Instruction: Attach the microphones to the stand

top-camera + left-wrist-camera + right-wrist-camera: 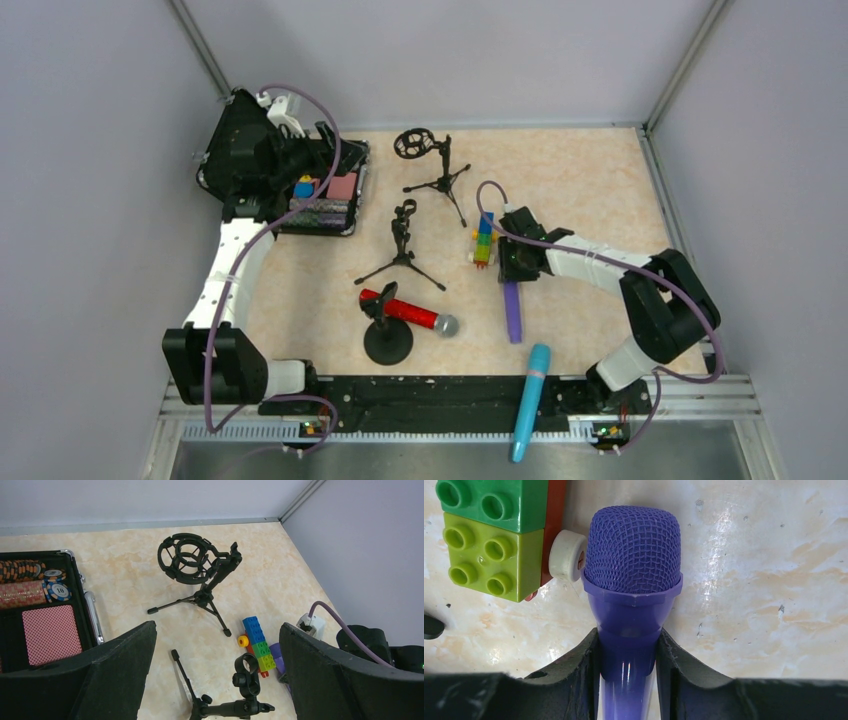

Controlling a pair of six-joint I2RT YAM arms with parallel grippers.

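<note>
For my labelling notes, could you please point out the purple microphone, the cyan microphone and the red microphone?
purple microphone [633, 550]: right wrist view, on its mesh head.
cyan microphone [530, 402]: top external view, mid-handle.
red microphone [412, 313]: top external view, on its glittery handle.

Three microphones are showing in the work area: one purple microphone [513, 312], one cyan microphone [531, 400] and one red microphone [410, 313]. Three black stands are showing: one shock-mount tripod [430, 165], one clip tripod [402, 245] and one round-base stand [388, 345]. One multicoloured block toy [484, 243] and one open case [318, 229] are also showing.
</note>
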